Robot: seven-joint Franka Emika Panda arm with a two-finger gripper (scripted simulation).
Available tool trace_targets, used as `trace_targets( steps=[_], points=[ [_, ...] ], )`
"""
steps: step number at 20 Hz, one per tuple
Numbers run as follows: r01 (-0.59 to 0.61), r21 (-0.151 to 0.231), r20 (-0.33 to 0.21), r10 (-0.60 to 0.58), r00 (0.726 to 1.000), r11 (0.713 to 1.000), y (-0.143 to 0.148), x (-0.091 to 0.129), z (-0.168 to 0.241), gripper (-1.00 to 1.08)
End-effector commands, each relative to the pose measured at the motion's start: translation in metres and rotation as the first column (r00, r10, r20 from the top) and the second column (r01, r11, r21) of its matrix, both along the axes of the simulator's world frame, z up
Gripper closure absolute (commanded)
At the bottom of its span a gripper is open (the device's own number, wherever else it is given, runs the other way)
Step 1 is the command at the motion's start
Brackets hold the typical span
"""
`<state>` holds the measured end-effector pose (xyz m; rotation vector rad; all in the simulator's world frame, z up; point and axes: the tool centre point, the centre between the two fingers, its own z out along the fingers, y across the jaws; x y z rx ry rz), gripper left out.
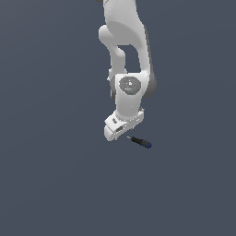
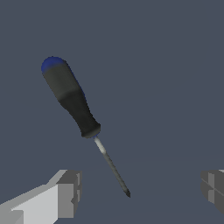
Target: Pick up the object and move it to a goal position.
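Two fingers (image 2: 65,192) of the claw (image 2: 140,192) are standing spread wide, partly cut off at the wrist view's border, gripping nothing. Between them, untouched, the screwdriver (image 2: 72,98) is lying on the bench (image 1: 46,184), shaft tip nearest the claw, blue handle end pointing away.

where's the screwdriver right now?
In the exterior view the screwdriver lies on the dark surface just to the exterior view's right of the end effector. The wrist view shows its shaft tip between the open fingers, ungrasped.
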<state>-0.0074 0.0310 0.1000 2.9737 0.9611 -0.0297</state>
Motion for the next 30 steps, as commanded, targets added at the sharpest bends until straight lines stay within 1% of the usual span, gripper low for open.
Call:
trace_targets(
  steps=[1,4,10,14,18,22,26,30],
  points=[
    [-0.089,0.003,0.0,0.089,0.996,0.996,0.008,-0.002,-0.007,-0.92],
    [-0.192,0.007,0.002,0.192,0.981,0.981,0.017,-0.004,-0.014,-0.92],
    [-0.356,0.014,0.006,0.356,0.934,0.934,0.034,-0.008,-0.027,-0.92],
    [-0.429,0.018,0.009,0.429,0.903,0.903,0.041,-0.01,-0.032,-0.92],
    [-0.473,0.02,0.012,0.473,0.881,0.881,0.046,-0.011,-0.036,-0.92],
    [-0.492,0.021,0.013,0.492,0.87,0.87,0.048,-0.012,-0.037,-0.92],
    [-0.488,0.021,0.012,0.488,0.873,0.872,0.048,-0.012,-0.038,-0.92],
    [-0.489,0.021,0.013,0.489,0.872,0.872,0.048,-0.012,-0.049,-0.92]
  ],
)
